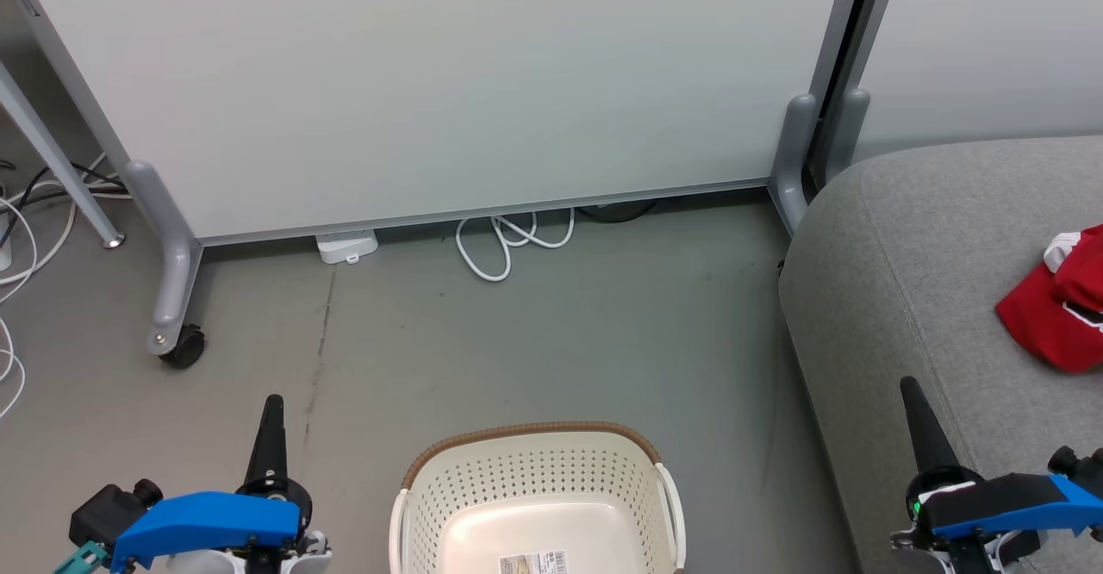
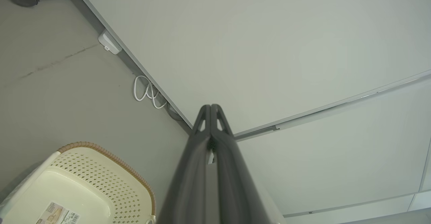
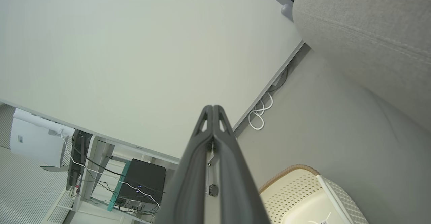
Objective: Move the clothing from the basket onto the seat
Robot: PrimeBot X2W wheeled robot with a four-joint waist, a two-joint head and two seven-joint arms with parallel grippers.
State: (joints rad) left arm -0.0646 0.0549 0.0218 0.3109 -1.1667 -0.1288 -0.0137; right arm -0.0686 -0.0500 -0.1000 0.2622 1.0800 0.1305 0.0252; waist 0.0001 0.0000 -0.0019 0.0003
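- Left pincer (image 2: 210, 107) clenched tight, right pincer (image 3: 213, 107) clenched too.
- Red clothing (image 1: 1056, 315) lies on the grey seat (image 1: 905, 246).
- Basket (image 1: 534, 471) sits on the floor, between both pincers.

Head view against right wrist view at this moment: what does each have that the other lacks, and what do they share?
Head view adds: the red clothing lying on the seat, the left tool, shut, and a caster wheel under the partition panel. Right wrist view adds: a black box among trailing wires beyond the panel. Shared: the basket, its visible floor bare but for a label, the seat, the coiled white cable, the panel, and the right tool, shut.
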